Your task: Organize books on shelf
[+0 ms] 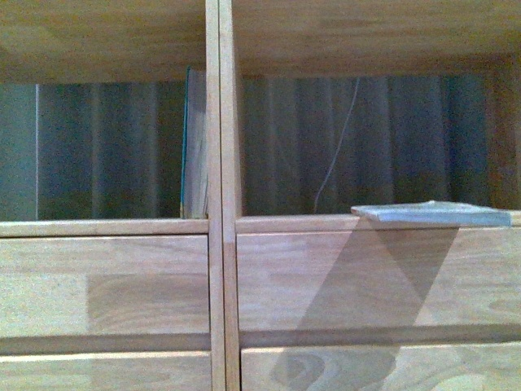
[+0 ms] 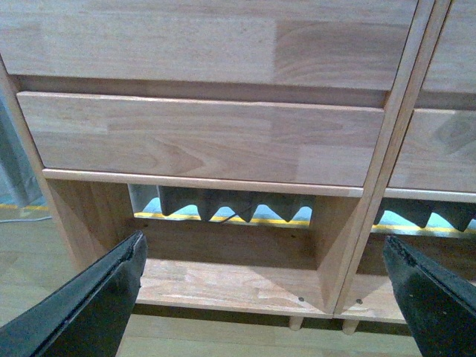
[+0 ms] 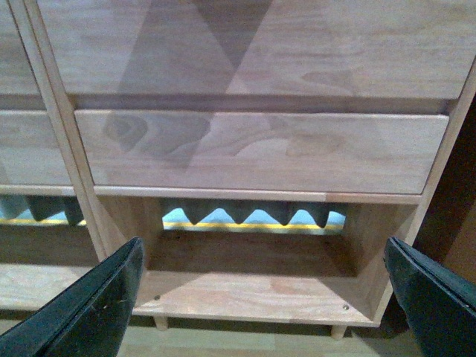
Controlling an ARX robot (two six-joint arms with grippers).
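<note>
While the shelf (image 1: 213, 244) fills the view, the teal book (image 1: 194, 155) stands against the left compartment's divider. The pale book (image 1: 431, 213) lies flat, overhanging the right ledge, so a nudge could tip it off. Left hand (image 2: 264, 249) and right hand (image 3: 262, 249) hang wide, empty.

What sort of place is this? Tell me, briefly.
Probably a domestic room, perhaps staged: a light-wood shelving unit with drawers, an upright teal book and a flat-lying book in its compartments, a grey curtain behind.
</note>
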